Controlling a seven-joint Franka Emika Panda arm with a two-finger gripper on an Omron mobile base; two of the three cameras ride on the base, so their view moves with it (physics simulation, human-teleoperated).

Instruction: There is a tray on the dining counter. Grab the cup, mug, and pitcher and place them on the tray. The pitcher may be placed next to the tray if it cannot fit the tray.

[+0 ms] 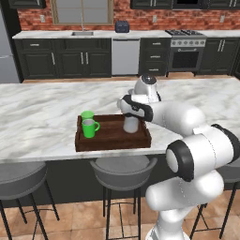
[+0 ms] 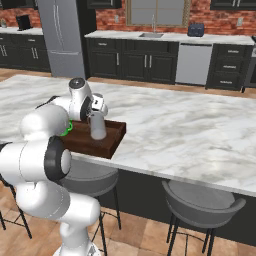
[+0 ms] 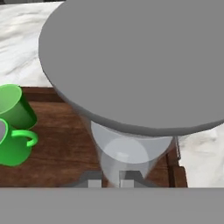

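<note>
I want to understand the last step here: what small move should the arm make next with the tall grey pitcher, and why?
Probably open the claw and release. The tall slim grey pitcher appears to stand upright inside the dark brown wooden tray, at its end away from the green handleless cup and the green mug with a loop handle, apart from both. The claw is shut on it, so only letting go seems left.

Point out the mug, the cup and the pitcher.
mug (image 1: 88, 129), left base view, front of its green body.
cup (image 1: 87, 115), left base view, its rim behind the mug.
pitcher (image 2: 97, 127), right base view, its grey lower body.
</note>
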